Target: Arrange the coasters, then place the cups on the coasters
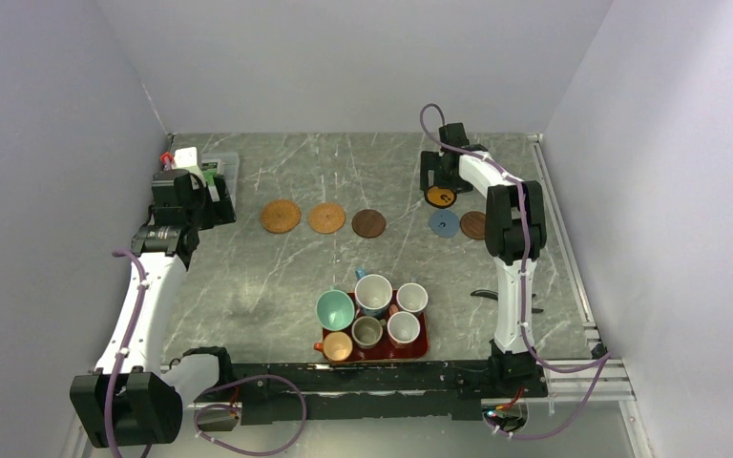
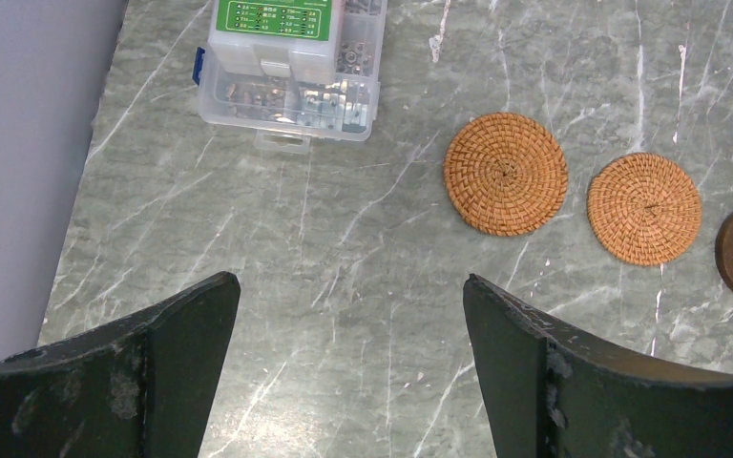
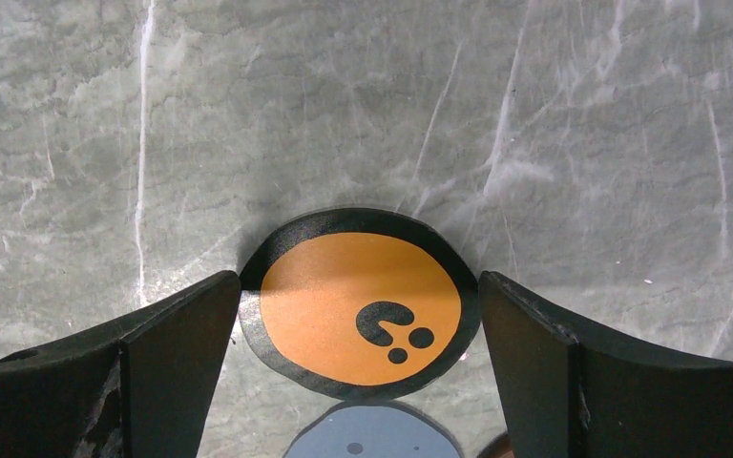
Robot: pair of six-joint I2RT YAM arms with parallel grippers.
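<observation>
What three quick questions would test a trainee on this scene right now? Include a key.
1. True or false: no cup stands on a coaster yet.
2. Which coaster does the right tool straddle? A) woven B) black with orange centre C) blue-grey
3. How many coasters lie on the table?
Key: 1 true; 2 B; 3 six.
</observation>
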